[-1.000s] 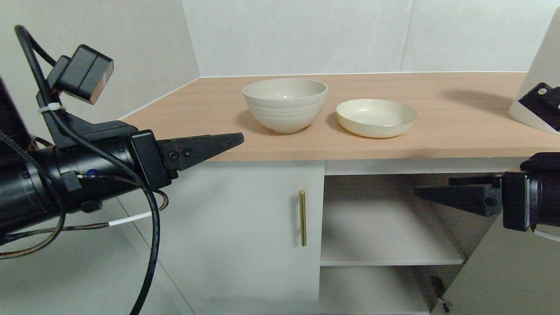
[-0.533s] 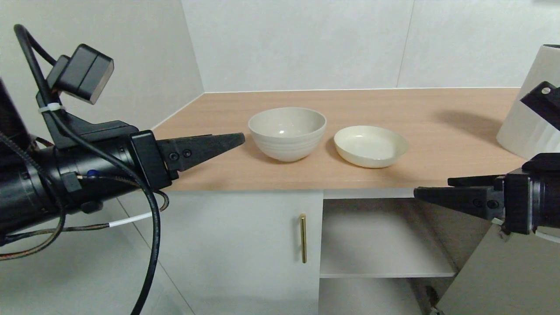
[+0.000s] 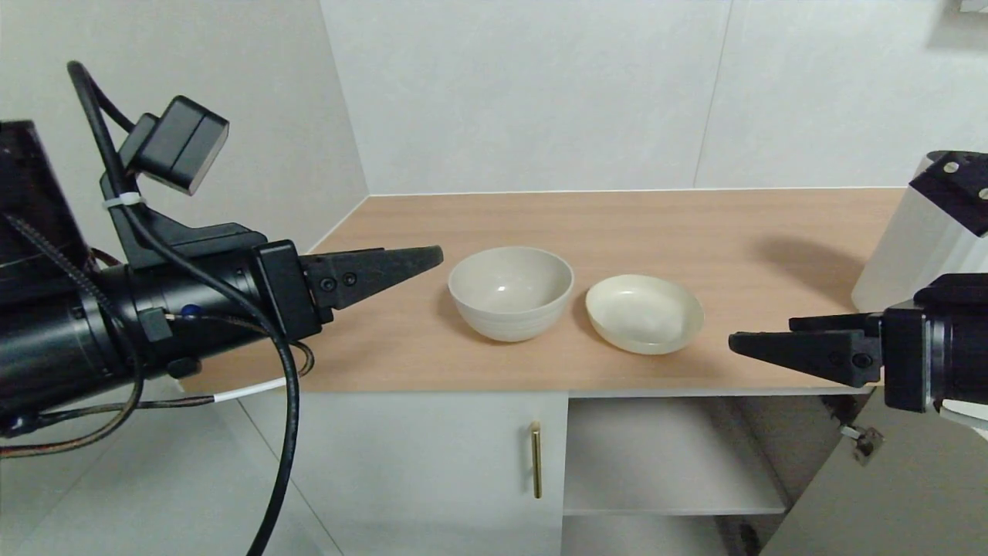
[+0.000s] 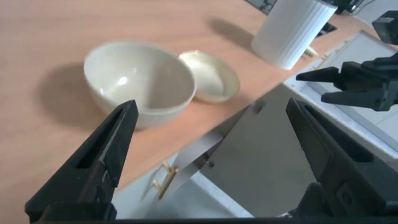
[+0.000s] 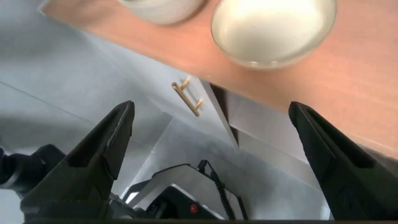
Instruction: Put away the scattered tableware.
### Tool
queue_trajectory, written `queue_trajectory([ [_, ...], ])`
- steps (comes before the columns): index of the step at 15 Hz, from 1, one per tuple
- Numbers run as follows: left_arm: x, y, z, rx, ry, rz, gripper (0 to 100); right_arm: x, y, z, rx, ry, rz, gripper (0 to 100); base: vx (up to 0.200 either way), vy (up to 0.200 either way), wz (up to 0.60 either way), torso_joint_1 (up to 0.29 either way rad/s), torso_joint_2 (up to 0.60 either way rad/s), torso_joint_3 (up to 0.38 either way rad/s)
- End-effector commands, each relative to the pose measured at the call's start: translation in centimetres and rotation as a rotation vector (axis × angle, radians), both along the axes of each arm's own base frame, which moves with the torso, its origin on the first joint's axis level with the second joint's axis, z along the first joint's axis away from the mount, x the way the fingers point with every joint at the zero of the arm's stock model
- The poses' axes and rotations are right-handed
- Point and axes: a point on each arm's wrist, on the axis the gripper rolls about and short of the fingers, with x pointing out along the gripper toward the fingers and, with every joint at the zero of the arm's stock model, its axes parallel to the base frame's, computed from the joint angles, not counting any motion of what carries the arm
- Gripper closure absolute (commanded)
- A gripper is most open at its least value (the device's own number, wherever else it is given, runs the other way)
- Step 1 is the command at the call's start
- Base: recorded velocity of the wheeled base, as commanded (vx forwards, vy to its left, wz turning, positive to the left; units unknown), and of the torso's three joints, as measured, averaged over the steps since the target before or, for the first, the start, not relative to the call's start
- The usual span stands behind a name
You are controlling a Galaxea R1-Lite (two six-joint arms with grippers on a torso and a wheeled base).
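Approach stage: neither piece of tableware is gripped yet. The deep bowl (image 3: 511,292) and the shallow dish (image 3: 644,313) stand side by side, just apart, near the front edge of the desk (image 3: 617,224). The left end effector (image 3: 423,260) hovers over the desk just beside the bowl, on its left. The right end effector (image 3: 745,344) hangs at the desk's front edge, to the right of the dish. Both wrist views show the fingers of each spread wide, holding nothing.

Recommended procedure:
1. Assign the bowl to the left arm and the dish to the right arm.
2. Grip by the rim, with one finger inside and one outside the wall. The smooth, curved sides are likely to slip in a grasp across the body.
3. Tilt the wrist downward before closing, since the fingers now lie nearly level.
4. Lift straight up to clear the neighbouring piece.
5. Carry the load down to the shelf (image 3: 664,463) in the open cupboard compartment below, avoiding the swung-out door (image 3: 888,494) and the white container (image 3: 899,247)
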Motion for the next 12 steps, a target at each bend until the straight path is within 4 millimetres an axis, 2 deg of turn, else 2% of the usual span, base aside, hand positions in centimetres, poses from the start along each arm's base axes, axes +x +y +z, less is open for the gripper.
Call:
queue_trajectory([
  [1, 0.2, -0.1, -0.2, 0.003, 0.008, -0.001, 0, 0.0, 0.0, -0.1, -0.002, 0.004, 0.002, 0, 0.000, 0.000, 0.00, 0.168, -0.42, -0.242],
  [4, 0.7, -0.8, -0.9, 0.018, 0.036, -0.017, 0, 0.5, 0.3, -0.5, -0.027, 0.007, 0.006, 0, 0.000, 0.000, 0.00, 0.061, -0.15, -0.085],
  [6, 1.6, -1.0, -0.8, 0.034, 0.072, -0.004, 0, 2.9, 1.6, -0.8, -0.066, 0.019, -0.049, 0, 0.000, 0.000, 0.00, 0.000, 0.00, 0.000],
  [9, 2.7, -0.2, -0.9, 0.123, 0.237, 0.118, 0, 5.9, 3.1, -1.8, -0.080, 0.071, -0.238, 0, 0.000, 0.000, 0.00, 0.000, 0.00, 0.000],
  [11, 3.6, -0.4, -1.5, 0.160, 0.274, 0.195, 0, 7.3, 3.4, -2.4, -0.074, 0.098, -0.289, 0, 0.000, 0.000, 0.00, 0.000, 0.00, 0.000],
  [12, 4.8, -0.7, -2.4, 0.190, 0.303, 0.266, 0, 8.8, 3.6, -3.2, -0.077, 0.095, -0.347, 0, 0.000, 0.000, 0.00, 0.000, 0.00, 0.000],
])
